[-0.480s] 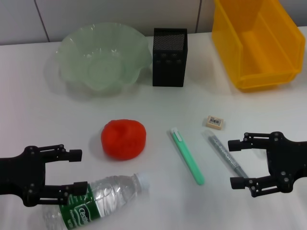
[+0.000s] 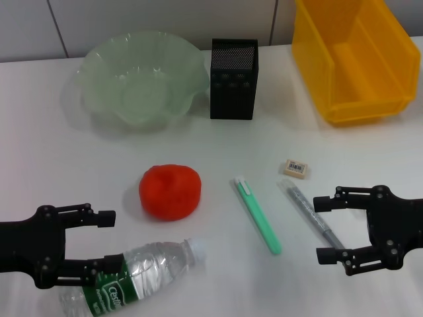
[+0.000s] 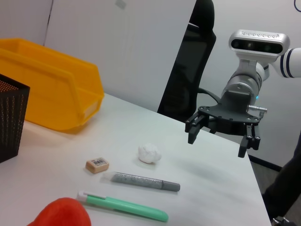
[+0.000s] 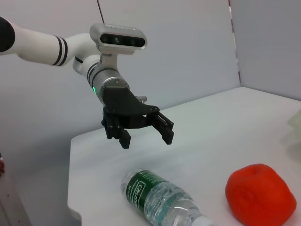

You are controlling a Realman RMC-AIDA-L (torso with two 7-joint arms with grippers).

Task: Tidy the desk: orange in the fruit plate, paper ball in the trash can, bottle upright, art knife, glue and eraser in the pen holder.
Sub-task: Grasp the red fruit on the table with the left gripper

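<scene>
The orange lies mid-table, and the bottle lies on its side in front of it. My left gripper hangs open over the bottle's label end, also seen in the right wrist view. The green art knife, grey glue and eraser lie right of the orange. My right gripper is open beside the glue, holding nothing. The paper ball shows only in the left wrist view, near the glue. At the back stand the fruit plate, pen holder and trash can.
The tabletop runs on below the bottle and both grippers. A wall rises behind the back row. Bare white tabletop lies between the fruit plate and my left gripper.
Both grippers have barely moved. Nothing on the table has moved.
</scene>
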